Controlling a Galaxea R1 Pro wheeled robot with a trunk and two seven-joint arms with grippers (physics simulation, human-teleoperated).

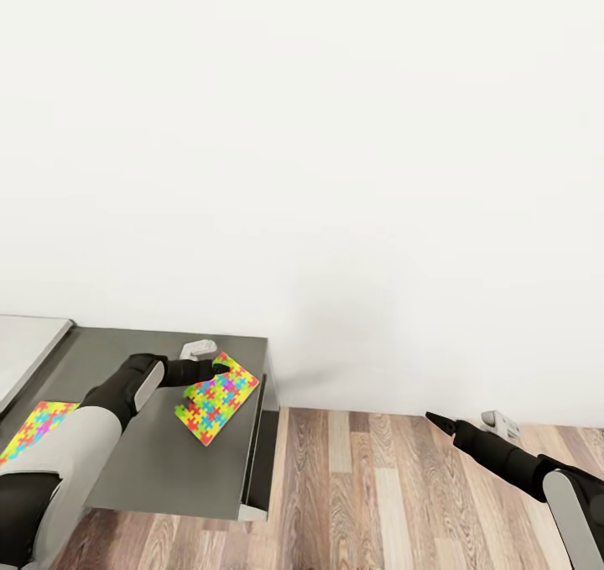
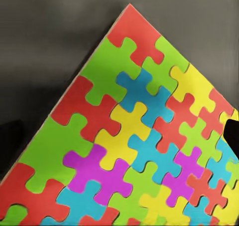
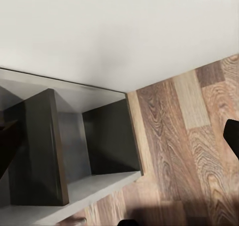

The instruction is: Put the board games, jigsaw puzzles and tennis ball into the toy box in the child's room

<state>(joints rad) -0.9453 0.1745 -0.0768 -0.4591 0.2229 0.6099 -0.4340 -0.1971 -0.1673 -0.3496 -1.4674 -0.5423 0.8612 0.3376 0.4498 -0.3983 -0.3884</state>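
The step in hand looks like the carrying of a jigsaw puzzle: the left hand holds the far edge of the sheet, raised above the right end of the dark grey desk. From the head view it cannot be told how its fingers close on the sheet; the left wrist view shows the puzzle close up, with only a dark finger tip at the frame's side. A second jigsaw puzzle lies further left on the same desk. The toy box is not seen, so the next move calls for a carry. The sheet is flat, matte and made of interlocked bright pieces. The right hand hangs over the wood-plank floor, holding nothing; its opening cannot be judged.
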